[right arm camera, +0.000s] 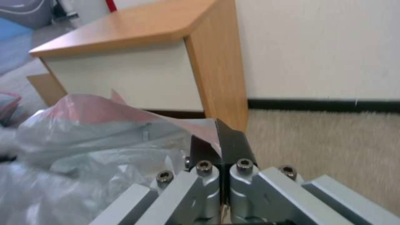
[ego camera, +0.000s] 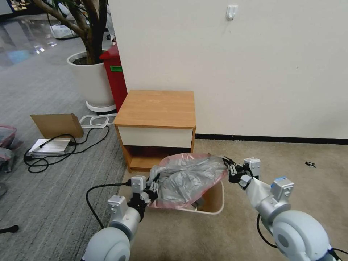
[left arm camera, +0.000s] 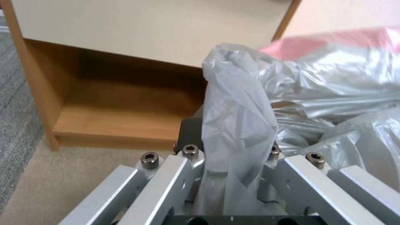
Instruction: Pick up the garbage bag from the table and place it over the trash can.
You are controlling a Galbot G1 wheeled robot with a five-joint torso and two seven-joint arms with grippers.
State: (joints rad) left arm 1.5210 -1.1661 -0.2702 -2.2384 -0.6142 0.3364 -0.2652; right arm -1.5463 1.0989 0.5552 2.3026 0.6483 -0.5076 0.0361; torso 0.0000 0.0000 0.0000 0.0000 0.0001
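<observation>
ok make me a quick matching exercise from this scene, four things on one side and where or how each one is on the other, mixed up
Things:
1. garbage bag
2. trash can
3. table
4. left gripper

States:
A. on the carpet, under the bag
B. bare top, against the wall
C. stretched between both grippers
D. shut on grey plastic

Pairs: 1-C, 2-A, 3-B, 4-D

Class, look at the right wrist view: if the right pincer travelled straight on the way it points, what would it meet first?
Probably the table: its side panel and front corner stand directly ahead of the right pincer, which is shut on the garbage bag. Depth is hard to judge.
</observation>
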